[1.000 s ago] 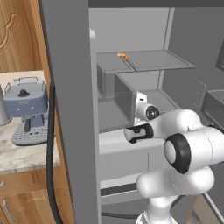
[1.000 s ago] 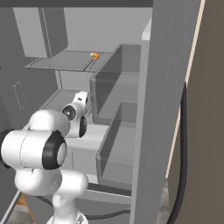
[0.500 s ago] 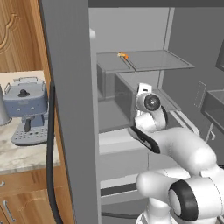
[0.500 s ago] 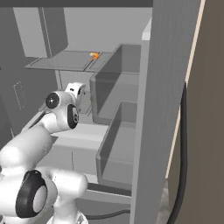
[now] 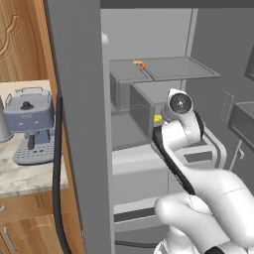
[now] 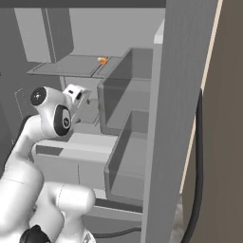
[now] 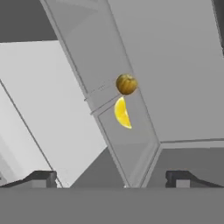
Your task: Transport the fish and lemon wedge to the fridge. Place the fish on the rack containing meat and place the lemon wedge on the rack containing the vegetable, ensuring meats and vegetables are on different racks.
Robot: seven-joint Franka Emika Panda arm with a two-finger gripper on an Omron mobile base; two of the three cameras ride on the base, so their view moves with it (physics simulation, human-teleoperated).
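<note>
Gaping wide, hand (image 7: 111, 177) empty, touching nothing

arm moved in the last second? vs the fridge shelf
Yes. Against the fixed fridge shelf, the arm has risen and drawn back; the open gripper faces the lemon wedge beside the vegetable.

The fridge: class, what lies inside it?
Inside the fridge: an orange-tan meat lump on the upper rack; lower, the lemon wedge beside a round vegetable. The arm hides other parts.
</note>
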